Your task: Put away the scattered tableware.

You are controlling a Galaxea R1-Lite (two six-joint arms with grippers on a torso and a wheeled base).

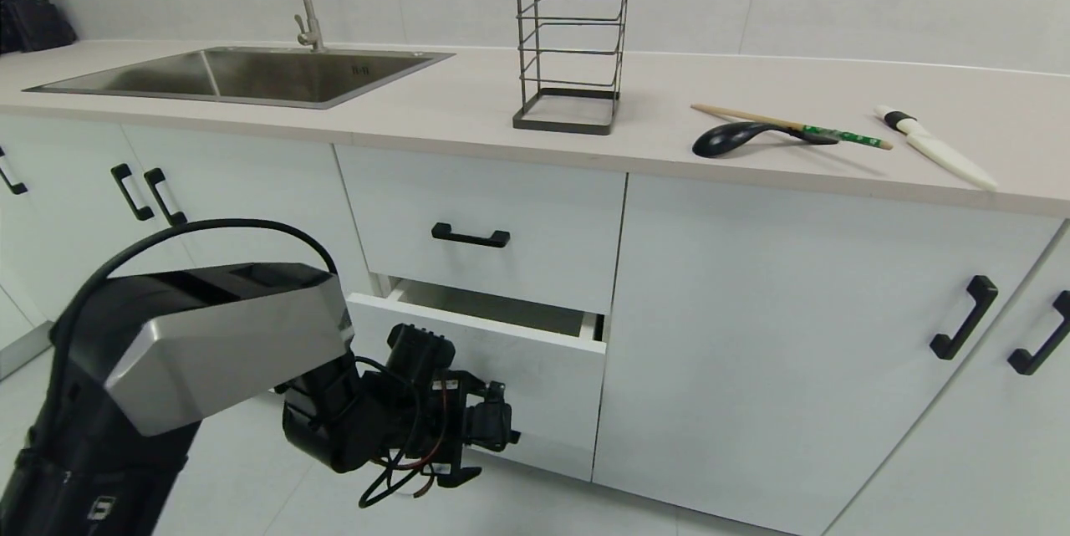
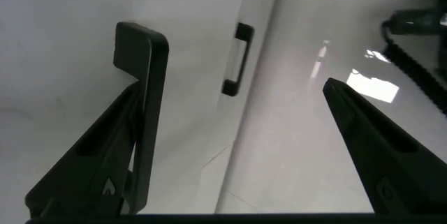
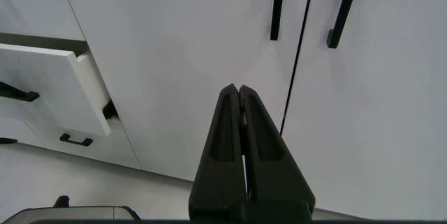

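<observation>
On the right part of the countertop lie a black spoon, a pair of wooden chopsticks with green ends, and a white knife. Below the counter, the lower drawer stands partly pulled out. My left gripper hangs low in front of that drawer's face. In the left wrist view the left gripper is open, the drawer's black handle between its fingers, against the left one. My right gripper is shut and empty, pointing at white cabinet doors.
A tall wire rack stands mid-counter and a steel sink with a tap sits at the left. The upper drawer's black handle is above the open one. Cabinet door handles and the open drawer face the right wrist.
</observation>
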